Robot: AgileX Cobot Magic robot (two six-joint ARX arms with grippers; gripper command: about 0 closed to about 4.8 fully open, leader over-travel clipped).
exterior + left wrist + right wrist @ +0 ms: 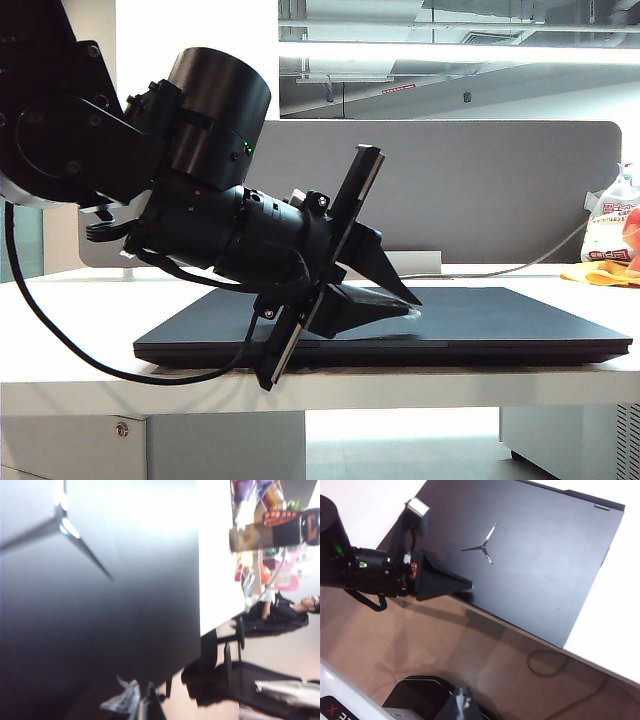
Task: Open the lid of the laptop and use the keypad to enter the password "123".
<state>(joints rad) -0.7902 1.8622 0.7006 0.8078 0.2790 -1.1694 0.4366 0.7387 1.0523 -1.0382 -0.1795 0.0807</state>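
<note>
The black laptop (500, 325) lies closed on the white table (400, 385). Its matte lid (535, 555) faces up and shows the Y-shaped emblem (484, 546). The keypad is hidden under the lid. My left gripper (410, 298) slants down from the left, shut. Its pointed tips (469, 585) meet at the lid's near edge, and I see nothing between them. In the left wrist view this gripper (142, 697) hovers over the dark lid (125, 605). My right gripper (463, 702) is shut and empty, raised off the table over the floor, away from the laptop.
A grey divider board (480, 180) stands behind the laptop. Bags and packets (615, 240) crowd the table's right end, with a cable (540, 262) running to them. A person (285, 610) sits beyond the table. On the floor lie a cable loop (545, 662) and a black base (415, 695).
</note>
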